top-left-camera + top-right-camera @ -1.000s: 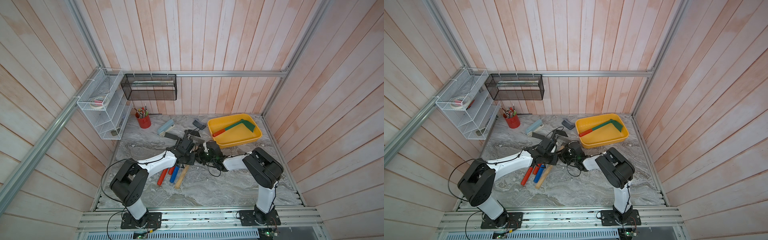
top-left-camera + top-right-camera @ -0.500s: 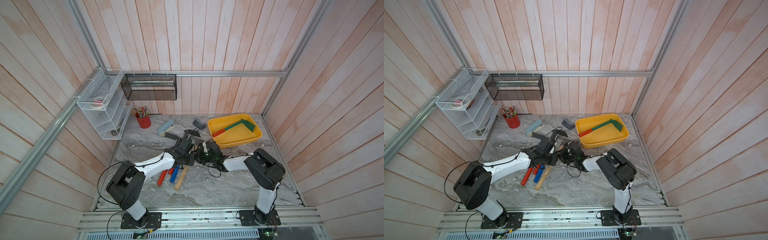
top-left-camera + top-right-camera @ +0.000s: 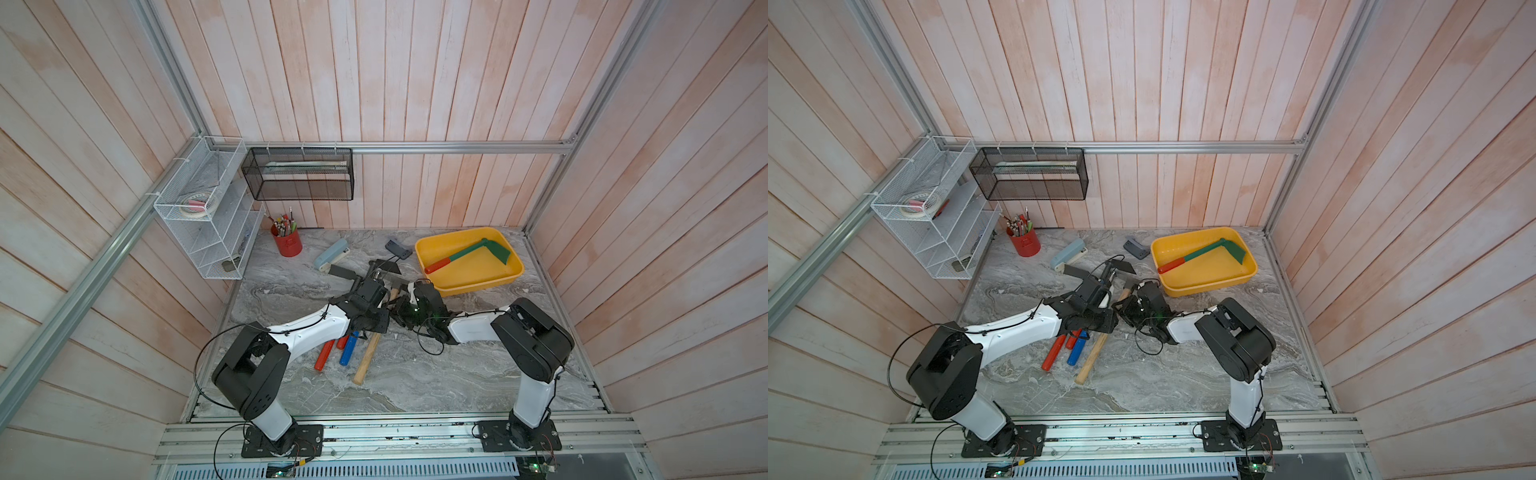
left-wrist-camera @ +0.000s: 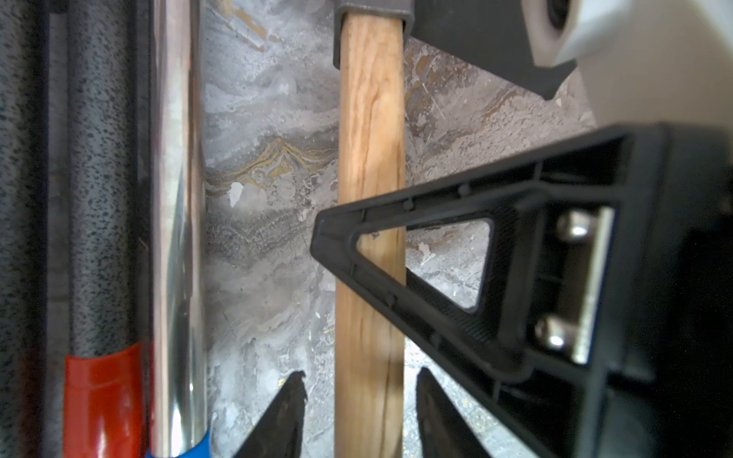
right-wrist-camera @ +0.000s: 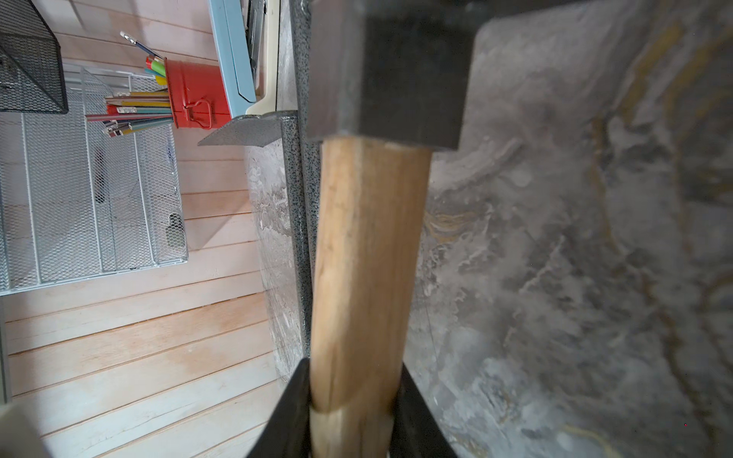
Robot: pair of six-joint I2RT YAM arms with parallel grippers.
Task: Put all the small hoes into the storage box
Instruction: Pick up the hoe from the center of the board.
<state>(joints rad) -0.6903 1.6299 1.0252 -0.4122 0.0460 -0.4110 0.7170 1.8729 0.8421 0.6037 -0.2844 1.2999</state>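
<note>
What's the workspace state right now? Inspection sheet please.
Surface: grey marble tabletop, no spills seen.
Job's things: yellow storage box holds a green tool; wooden-handled tool outside it.
Clutter: red-handled tool, blue-handled tool, stapler, pencil cup.
Grippers: left gripper open astride the wooden handle; right gripper shut on it.
Cables: black cable loops beside the right arm.
Surroundings: white wire rack, black mesh basket, plank walls.

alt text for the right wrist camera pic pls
The right claw is shut on the pale handle of a wooden-handled tool with a dark metal head, over a grey marble table. Beyond it are a red pencil cup, a light blue stapler and a white wire rack.
</note>
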